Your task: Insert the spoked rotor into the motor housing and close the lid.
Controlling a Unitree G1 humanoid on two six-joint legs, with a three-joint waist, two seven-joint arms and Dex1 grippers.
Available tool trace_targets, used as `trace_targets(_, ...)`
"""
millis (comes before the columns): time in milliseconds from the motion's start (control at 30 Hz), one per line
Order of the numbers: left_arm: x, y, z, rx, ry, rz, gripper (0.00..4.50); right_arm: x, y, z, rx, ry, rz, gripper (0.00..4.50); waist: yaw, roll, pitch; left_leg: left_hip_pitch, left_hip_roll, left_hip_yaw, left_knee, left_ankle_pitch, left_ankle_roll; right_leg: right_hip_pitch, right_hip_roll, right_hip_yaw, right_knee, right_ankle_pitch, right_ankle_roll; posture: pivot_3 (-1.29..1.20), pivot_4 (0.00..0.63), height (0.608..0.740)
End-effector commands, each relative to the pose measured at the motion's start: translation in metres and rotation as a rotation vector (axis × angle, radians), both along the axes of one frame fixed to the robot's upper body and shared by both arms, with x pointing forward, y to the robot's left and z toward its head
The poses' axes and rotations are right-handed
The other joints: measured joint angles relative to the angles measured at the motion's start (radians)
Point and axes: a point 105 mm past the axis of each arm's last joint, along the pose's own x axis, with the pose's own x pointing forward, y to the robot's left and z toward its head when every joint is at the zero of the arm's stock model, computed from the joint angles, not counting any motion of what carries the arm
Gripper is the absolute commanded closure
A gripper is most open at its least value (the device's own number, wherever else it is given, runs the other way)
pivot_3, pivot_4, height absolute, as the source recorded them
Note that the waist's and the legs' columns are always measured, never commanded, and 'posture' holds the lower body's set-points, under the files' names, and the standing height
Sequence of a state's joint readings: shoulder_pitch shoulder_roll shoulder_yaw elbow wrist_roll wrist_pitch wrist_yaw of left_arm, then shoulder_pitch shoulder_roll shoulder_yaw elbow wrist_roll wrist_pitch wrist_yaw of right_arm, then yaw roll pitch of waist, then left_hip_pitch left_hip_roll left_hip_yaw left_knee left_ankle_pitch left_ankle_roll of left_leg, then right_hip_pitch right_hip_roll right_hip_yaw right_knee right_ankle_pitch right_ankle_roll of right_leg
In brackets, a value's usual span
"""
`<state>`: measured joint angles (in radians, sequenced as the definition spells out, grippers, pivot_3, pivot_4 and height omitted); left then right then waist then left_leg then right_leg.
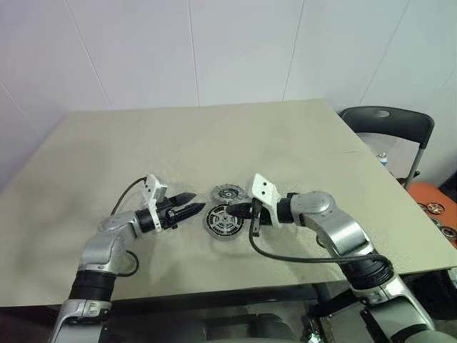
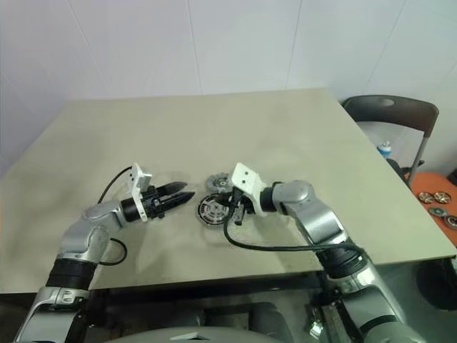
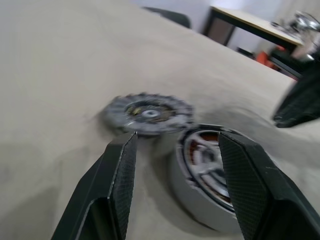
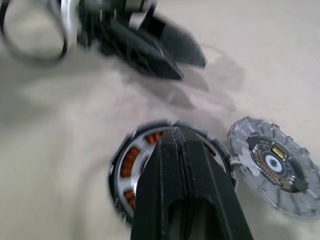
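Hidden or unclear first. In the right wrist view the right gripper [image 4: 186, 150], fingers pressed flat together with nothing between them, covers the middle of the motor housing [image 4: 131, 165]; only the housing's round wall and some coppery windings show on either side. Whether the fingertips touch the part below cannot be told. In the left wrist view the right-hand finger [image 3: 250, 185] of the left gripper overlaps the housing's right side, and the housing ends just above the picture's lower edge. The spoked rotor [image 3: 205, 161] shows there as silver spokes inside the grey wall, seated in the housing, with a coppery strip at its edge; its hub is hidden.

Head camera, near to far: the left gripper [image 1: 191, 209] lies about level, pointing at the housing from the robot's left, jaws parted and empty, tips just short of the housing wall. The housing with the rotor in it [image 1: 223, 221] sits on the beige table [image 1: 93, 157] between the two grippers. The right gripper [image 1: 235, 210] reaches in from the robot's right, its shut tips over the housing's rim.

Just behind the housing, close beside it, lies the lid [image 1: 227, 193], a grey notched-rim disc flat on the table, not on the housing.

Farther right, off the table, a black chair [image 1: 389, 121].
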<state>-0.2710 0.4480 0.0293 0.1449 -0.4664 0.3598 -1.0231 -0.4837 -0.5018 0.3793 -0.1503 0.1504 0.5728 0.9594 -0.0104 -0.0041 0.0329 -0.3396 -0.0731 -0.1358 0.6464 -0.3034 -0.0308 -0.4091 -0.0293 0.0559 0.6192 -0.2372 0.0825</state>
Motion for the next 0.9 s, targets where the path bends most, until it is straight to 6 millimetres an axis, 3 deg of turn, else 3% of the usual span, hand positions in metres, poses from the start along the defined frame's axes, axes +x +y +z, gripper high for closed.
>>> trace_targets(33,-0.013,0.003,0.017,0.054,-0.111,-0.095,1.73,-0.003,-0.002,0.003,-0.135,-0.09,0.09,3.92,0.0,0.0,0.0,0.0,0.0,0.0,0.0,0.0,0.0,0.0,0.0,0.0,0.0,0.0,0.0,0.0,0.0,0.74)
trace_targets(167,-0.013,0.018,0.012,0.112,-0.13,-0.063,1.73,0.0,-0.01,-0.005,-0.305,-0.195,0.172,2.61,0.0,0.001,0.001,0.0,0.0,0.0,0.0,0.0,0.0,0.0,0.0,0.0,0.0,0.0,0.0,0.0,0.0,0.74)
trace_targets(367,-0.011,0.019,0.006,0.109,-0.126,-0.024,1.73,0.001,-0.007,-0.011,-0.375,-0.258,0.248,0.51,0.002,0.0,0.001,0.0,0.0,0.0,0.001,0.0,0.0,0.001,0.0,0.0,0.0,0.0,0.0,0.0,0.0,0.74)
trace_targets(433,-0.008,0.021,0.003,0.123,-0.131,-0.001,1.73,0.001,-0.007,-0.018,-0.406,-0.269,0.262,0.02,0.002,0.0,0.001,0.0,0.0,0.0,0.001,0.0,0.0,0.001,0.0,0.0,0.0,0.0,0.0,0.0,0.0,0.74)
trace_targets(567,-0.003,0.025,0.004,0.143,-0.155,0.033,1.73,0.0,-0.009,-0.031,-0.442,-0.265,0.279,0.02,0.002,0.0,0.001,0.0,0.0,0.0,0.001,0.0,0.0,0.0,0.0,0.0,0.0,0.0,0.0,0.0,0.0,0.74)
trace_targets(600,-0.002,0.026,0.004,0.145,-0.16,0.038,1.73,0.0,-0.01,-0.035,-0.458,-0.271,0.283,0.21,0.002,0.0,0.001,0.0,0.0,0.0,0.001,0.0,0.0,0.0,0.0,0.0,0.0,0.0,0.0,0.0,0.0,0.74)
trace_targets(700,0.001,0.026,0.003,0.156,-0.168,0.046,1.73,-0.001,-0.011,-0.041,-0.483,-0.288,0.302,0.89,0.002,0.0,0.001,0.001,0.0,0.0,0.001,0.0,0.0,0.001,0.0,0.0,0.0,0.0,0.0,0.0,0.0,0.74)
trace_targets(900,0.004,0.022,0.001,0.166,-0.173,0.044,1.73,0.002,-0.005,-0.039,-0.474,-0.328,0.301,2.95,-0.004,-0.002,-0.001,0.003,0.001,0.0,0.001,0.0,0.0,0.002,0.001,0.0,0.002,0.0,0.0,0.0,0.0,0.74)
